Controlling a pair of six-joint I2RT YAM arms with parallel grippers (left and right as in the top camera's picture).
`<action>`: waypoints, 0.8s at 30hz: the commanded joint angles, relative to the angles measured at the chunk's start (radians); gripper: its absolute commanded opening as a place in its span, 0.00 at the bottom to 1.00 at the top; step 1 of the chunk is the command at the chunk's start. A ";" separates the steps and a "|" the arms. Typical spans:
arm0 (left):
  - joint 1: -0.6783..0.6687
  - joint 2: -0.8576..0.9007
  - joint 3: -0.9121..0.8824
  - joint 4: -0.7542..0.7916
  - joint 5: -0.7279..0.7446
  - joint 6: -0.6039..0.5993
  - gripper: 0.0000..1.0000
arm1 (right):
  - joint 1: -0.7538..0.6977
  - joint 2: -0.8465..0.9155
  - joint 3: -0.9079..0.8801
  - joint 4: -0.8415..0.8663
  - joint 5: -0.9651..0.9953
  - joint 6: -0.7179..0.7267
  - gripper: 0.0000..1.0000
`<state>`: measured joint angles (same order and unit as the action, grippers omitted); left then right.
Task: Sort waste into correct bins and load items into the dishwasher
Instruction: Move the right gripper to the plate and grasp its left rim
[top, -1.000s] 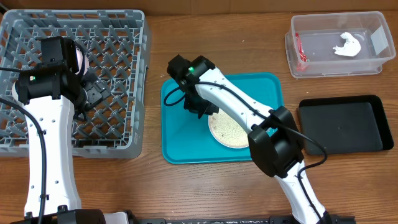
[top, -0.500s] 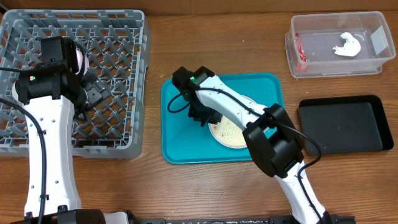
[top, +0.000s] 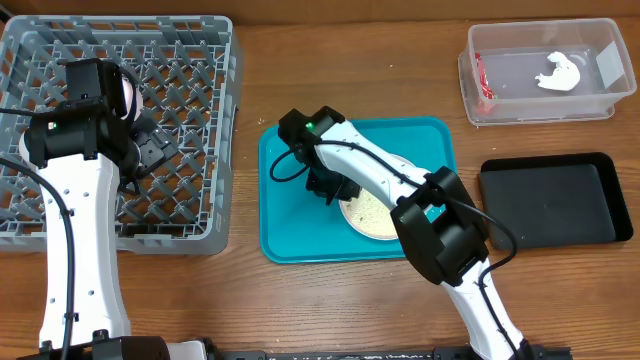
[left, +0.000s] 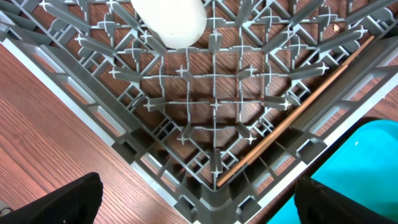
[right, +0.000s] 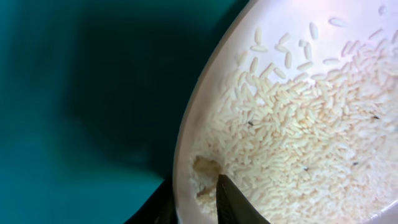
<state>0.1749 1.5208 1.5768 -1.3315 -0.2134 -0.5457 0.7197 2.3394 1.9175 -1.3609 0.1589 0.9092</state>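
The round white plate (top: 372, 212), strewn with pale rice grains, lies in the middle of the glossy teal tray (top: 290, 235), its left rim between the part-open right fingers (right: 233, 202). Bare tray stretches left of the plate. The left fingers (left: 62, 202) hang spread wide over the grey lattice rack (top: 190, 150), left of the tray.

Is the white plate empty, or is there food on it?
Not empty. Rice grains cover most of the plate, which sits on the teal tray.
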 joint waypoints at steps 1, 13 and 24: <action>0.001 0.004 -0.005 0.000 -0.003 0.015 1.00 | -0.003 -0.003 0.060 -0.019 0.043 0.007 0.23; 0.001 0.004 -0.005 0.000 -0.003 0.015 1.00 | -0.003 -0.003 0.067 0.028 0.031 0.007 0.25; 0.001 0.004 -0.005 0.000 -0.003 0.015 1.00 | -0.001 -0.003 0.006 0.089 0.031 0.008 0.25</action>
<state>0.1749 1.5208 1.5768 -1.3315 -0.2134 -0.5457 0.7197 2.3394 1.9312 -1.2758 0.1833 0.9123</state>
